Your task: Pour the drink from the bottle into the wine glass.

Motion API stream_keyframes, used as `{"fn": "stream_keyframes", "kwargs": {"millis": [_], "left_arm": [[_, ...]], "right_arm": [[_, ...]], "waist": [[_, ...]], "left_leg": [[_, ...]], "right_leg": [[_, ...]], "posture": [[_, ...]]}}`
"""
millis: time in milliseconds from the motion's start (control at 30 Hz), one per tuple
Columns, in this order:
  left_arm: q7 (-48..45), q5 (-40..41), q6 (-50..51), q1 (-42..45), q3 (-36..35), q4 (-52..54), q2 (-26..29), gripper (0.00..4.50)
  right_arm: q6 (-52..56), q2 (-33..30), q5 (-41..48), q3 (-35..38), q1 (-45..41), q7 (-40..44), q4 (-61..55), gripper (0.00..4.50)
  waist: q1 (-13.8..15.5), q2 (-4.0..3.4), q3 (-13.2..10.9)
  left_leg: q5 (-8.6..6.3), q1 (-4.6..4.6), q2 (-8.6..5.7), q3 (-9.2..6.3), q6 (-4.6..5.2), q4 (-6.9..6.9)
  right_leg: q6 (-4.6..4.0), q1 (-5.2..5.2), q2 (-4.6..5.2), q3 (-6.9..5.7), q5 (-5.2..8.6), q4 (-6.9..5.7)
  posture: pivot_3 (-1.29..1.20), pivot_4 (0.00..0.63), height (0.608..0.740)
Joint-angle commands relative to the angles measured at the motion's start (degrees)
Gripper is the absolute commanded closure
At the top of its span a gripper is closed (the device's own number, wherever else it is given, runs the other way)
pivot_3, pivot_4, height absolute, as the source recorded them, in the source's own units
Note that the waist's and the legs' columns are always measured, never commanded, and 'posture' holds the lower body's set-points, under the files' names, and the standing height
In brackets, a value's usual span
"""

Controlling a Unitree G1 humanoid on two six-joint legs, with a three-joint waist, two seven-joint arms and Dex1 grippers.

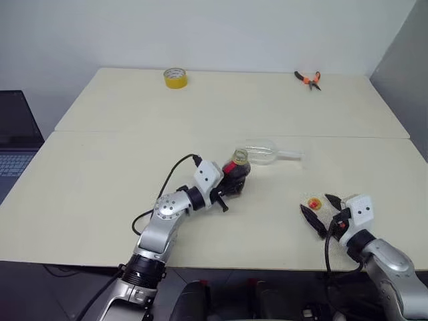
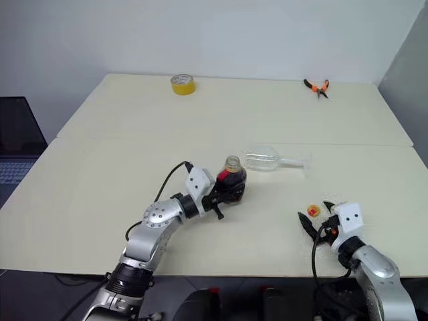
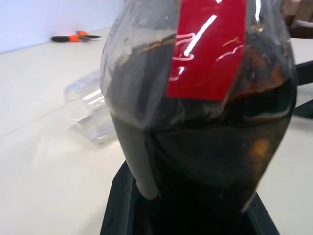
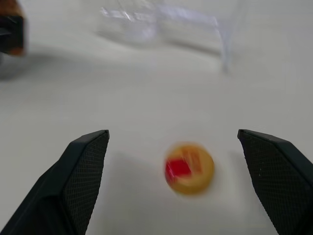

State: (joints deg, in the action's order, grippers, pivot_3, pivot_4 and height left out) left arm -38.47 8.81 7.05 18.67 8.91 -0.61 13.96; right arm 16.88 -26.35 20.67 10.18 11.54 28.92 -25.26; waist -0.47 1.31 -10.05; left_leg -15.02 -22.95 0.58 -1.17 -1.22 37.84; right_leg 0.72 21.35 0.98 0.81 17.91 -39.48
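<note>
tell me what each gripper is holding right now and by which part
The left gripper holds the bottle by its rounded body. The right gripper is open and holds nothing; the yellow cap lies between its fingers.

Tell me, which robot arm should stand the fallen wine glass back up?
Probably the right. The right gripper is open and empty beside the yellow cap, while the left gripper is shut on the bottle. The wine glass lies on its side.
</note>
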Motion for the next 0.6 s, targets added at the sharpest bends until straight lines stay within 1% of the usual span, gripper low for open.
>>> {"fn": "stream_keyframes", "kwargs": {"millis": [33,133,200,300,400,600], "left_arm": [[5.3,-0.8,-3.5,1.3,-3.9,0.0,-0.5,3.87],[11.1,-2.1,-5.3,2.7,-6.9,-3.3,-1.6,3.87],[13.0,-2.5,-6.2,3.4,-7.8,-5.0,-1.9,3.87],[18.5,-3.5,-8.5,5.0,-10.8,-10.0,-2.3,3.87],[22.9,-3.2,-10.2,7.5,-14.2,-16.6,-2.4,3.87],[23.2,-2.0,-12.3,9.9,-15.8,-22.5,-2.6,3.87]], "right_arm": [[2.7,-2.2,4.8,-1.3,-4.7,2.0,-11.2,0.0],[9.4,-3.7,8.4,-6.9,-11.9,3.0,-14.9,0.0],[11.9,-4.1,9.3,-8.7,-14.8,3.1,-15.4,0.0],[13.4,-4.3,8.7,-13.0,-20.6,4.7,-13.7,0.0],[12.7,-3.1,6.7,-16.7,-26.7,6.4,-9.5,0.0],[11.7,-1.2,5.7,-18.9,-29.7,7.0,-6.9,0.0]], "waist": [[0.0,0.0,0.0],[0.0,0.03,0.0],[0.2,0.05,0.0],[0.5,0.07,0.0],[0.4,0.12,0.0],[0.5,0.13,0.0]], "left_leg": [[0.0,0.01,0.02,-0.02,0.0,0.0],[0.0,0.02,0.02,-0.09,0.0,0.02],[0.0,-0.01,0.0,-0.12,0.0,0.04],[0.0,-0.1,-0.08,-0.13,0.0,0.04],[0.0,-0.09,-0.1,-0.1,0.0,0.11],[0.0,-0.16,-0.09,-0.15,-0.01,0.09]], "right_leg": [[0.0,-0.01,-0.02,-0.02,0.0,0.0],[0.0,-0.05,-0.04,-0.08,0.0,0.0],[0.0,-0.04,-0.03,-0.12,0.0,0.0],[0.0,-0.02,0.05,-0.16,0.0,0.1],[0.06,-0.03,0.08,-0.13,-0.05,0.11],[0.05,0.0,0.09,-0.21,-0.05,0.14]], "posture": [[0.0,0.15,0.74],[0.0,0.15,0.74],[0.0,0.15,0.74],[0.0,0.15,0.74],[0.0,0.15,0.74],[0.0,0.15,0.74]]}}
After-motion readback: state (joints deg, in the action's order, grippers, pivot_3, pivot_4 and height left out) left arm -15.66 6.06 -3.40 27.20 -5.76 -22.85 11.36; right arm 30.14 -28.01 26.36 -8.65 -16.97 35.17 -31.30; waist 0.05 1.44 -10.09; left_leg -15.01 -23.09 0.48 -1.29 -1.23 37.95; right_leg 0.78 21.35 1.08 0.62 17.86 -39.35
